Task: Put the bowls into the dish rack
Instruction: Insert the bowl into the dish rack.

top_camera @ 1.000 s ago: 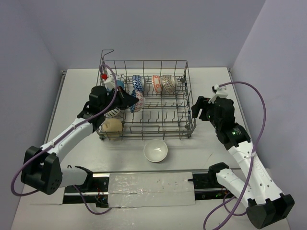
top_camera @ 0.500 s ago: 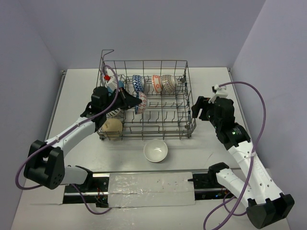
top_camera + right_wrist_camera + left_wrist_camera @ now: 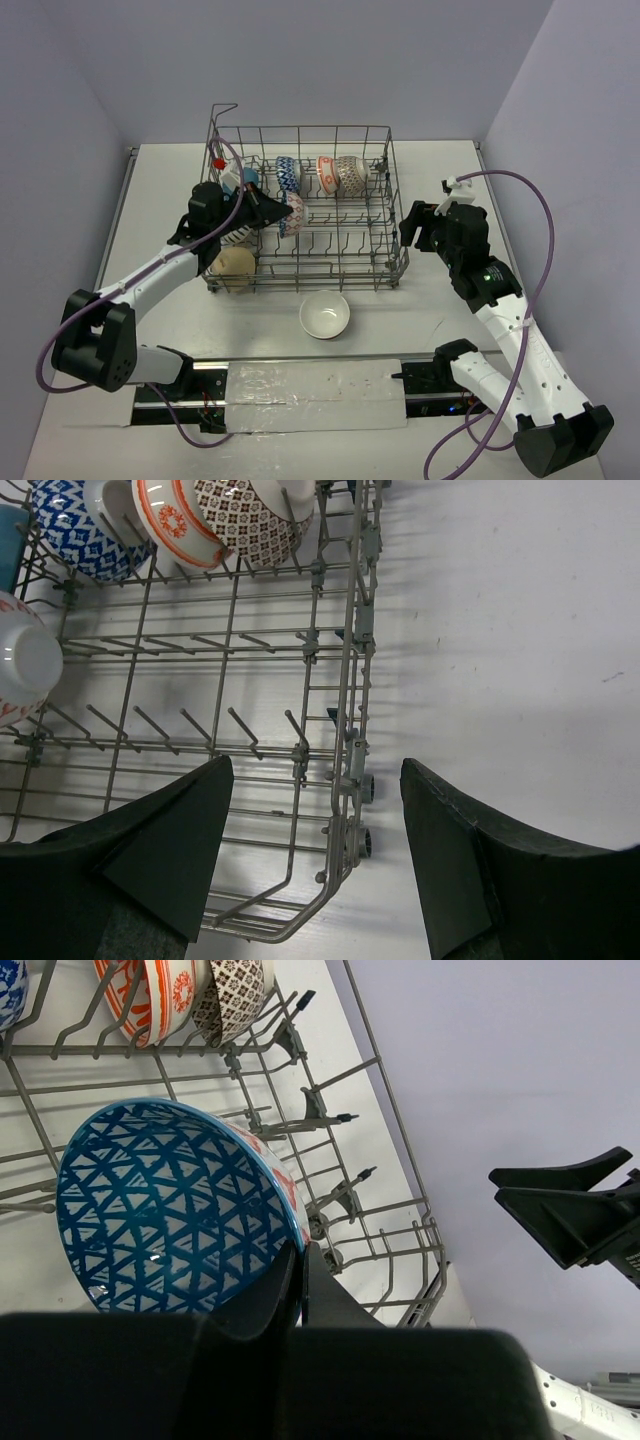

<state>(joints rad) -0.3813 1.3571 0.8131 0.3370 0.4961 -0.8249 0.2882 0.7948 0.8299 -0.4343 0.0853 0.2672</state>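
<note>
So my left gripper (image 3: 302, 1252) has its jaws pinched tight on the rim of the blue triangle-pattern bowl (image 3: 170, 1220), which stands on edge over the tines in the left half of the dish rack (image 3: 300, 210). Can't tell if it's touching the wires or just above them. My right gripper (image 3: 315, 770) hangs just outside the rack's right wall with the jaws wide apart, nothing in them. Along the back row of the rack there's a blue and white bowl (image 3: 287, 172), an orange and white bowl (image 3: 327, 172) and a brown patterned bowl (image 3: 350, 175), all tipped up between tines. A tan bowl (image 3: 233, 265) sits at the near left corner of the rack, right under my left arm, and a plain white bowl (image 3: 325, 314) sits upright on the table (image 3: 450, 180) just in front of the rack. The table's pale grey-white and the walls (image 3: 350, 60) around it are a flat lavender.
</note>
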